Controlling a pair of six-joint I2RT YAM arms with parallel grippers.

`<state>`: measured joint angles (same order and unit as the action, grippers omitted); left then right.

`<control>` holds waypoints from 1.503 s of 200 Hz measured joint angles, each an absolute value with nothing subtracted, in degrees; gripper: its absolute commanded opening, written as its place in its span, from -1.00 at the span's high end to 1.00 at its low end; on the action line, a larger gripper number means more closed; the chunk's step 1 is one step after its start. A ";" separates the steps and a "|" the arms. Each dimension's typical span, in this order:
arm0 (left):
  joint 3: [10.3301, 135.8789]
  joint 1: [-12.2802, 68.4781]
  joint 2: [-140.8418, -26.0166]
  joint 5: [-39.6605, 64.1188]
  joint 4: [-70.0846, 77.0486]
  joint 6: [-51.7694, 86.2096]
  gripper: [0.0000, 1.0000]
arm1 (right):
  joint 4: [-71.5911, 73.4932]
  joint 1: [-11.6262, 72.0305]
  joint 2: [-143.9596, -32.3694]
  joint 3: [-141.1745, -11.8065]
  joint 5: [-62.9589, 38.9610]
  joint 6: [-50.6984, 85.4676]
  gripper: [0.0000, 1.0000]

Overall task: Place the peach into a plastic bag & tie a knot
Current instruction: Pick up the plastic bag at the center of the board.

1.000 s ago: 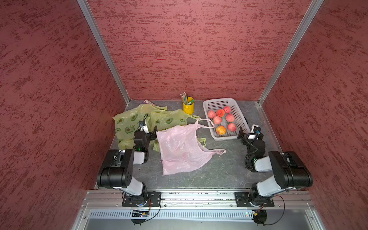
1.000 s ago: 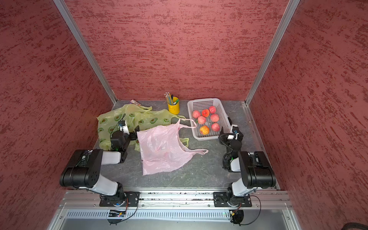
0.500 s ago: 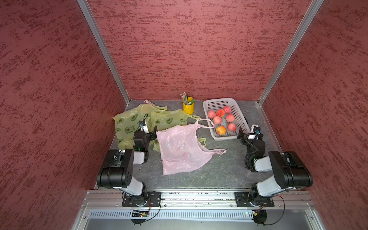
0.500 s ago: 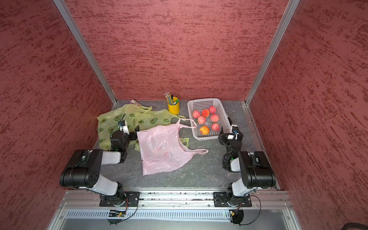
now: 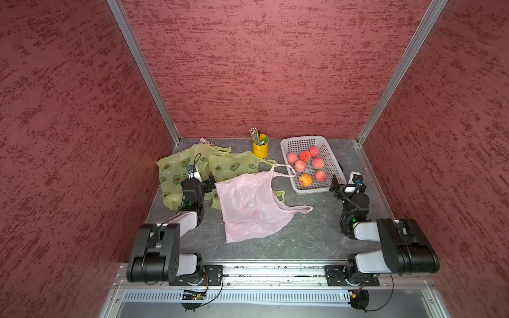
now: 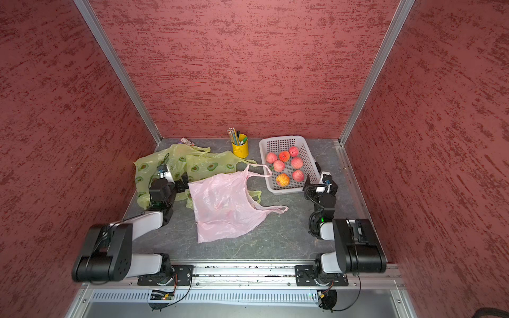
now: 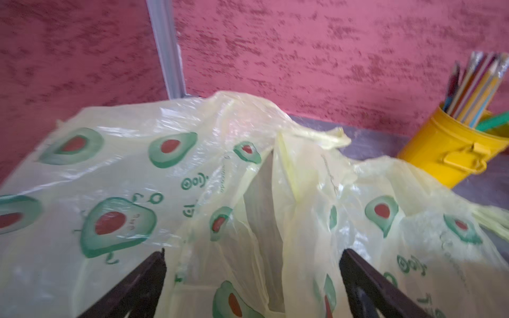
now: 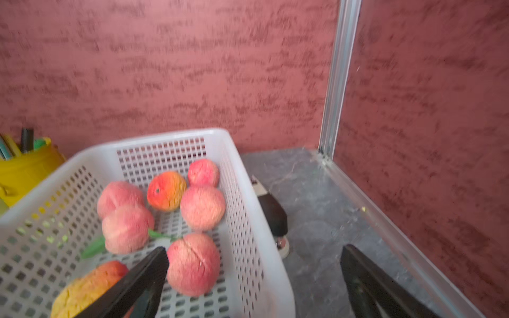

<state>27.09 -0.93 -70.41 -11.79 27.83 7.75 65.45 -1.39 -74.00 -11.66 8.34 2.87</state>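
You stand at the first step, the pink plastic bag (image 5: 248, 209) flat at near centre, left gripper (image 7: 252, 253) and right gripper (image 8: 254, 250) both spread and empty, peaches (image 5: 305, 180) farther right in the basket (image 5: 303, 138); the next move calls for closing on one.

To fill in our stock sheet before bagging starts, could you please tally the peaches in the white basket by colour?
Pink peaches: 5
Orange-yellow peaches: 2
Total in the white basket: 7
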 measured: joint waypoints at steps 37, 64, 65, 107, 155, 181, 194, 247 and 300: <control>36.86 -0.51 -52.95 -9.96 8.69 22.52 -0.59 | 44.14 -1.76 -55.37 -18.96 18.28 18.81 -0.47; 44.73 2.55 -49.95 0.58 -7.01 27.44 -0.24 | 26.87 -2.13 -52.80 -30.33 12.40 26.48 -0.86; 45.21 2.90 -50.02 1.19 -7.97 27.40 -0.24 | 25.93 -2.13 -52.88 -31.00 11.75 26.65 -0.85; 54.96 28.88 -58.19 2.31 -27.73 31.86 -0.31 | 8.93 -0.75 -63.59 -45.04 -4.54 31.97 -0.59; 66.28 45.71 -82.30 -6.13 -37.80 34.22 -0.45 | -3.01 8.32 -72.12 -49.08 -7.94 32.16 -0.93; 73.41 46.92 -91.64 -9.54 -39.94 33.78 -0.46 | -4.69 10.22 -72.20 -49.12 -7.94 31.86 -0.98; 75.50 46.87 -94.02 -10.55 -40.14 33.65 -0.46 | -5.21 10.68 -72.20 -49.12 -7.90 31.73 -0.98; 83.37 45.36 -102.87 -13.96 -41.80 33.30 -0.36 | -7.57 12.36 -73.54 -50.48 -7.14 29.56 -0.80; 82.63 43.90 -104.81 -14.92 -42.52 32.71 0.49 | -10.17 13.08 -76.53 -54.37 -5.28 26.85 -0.93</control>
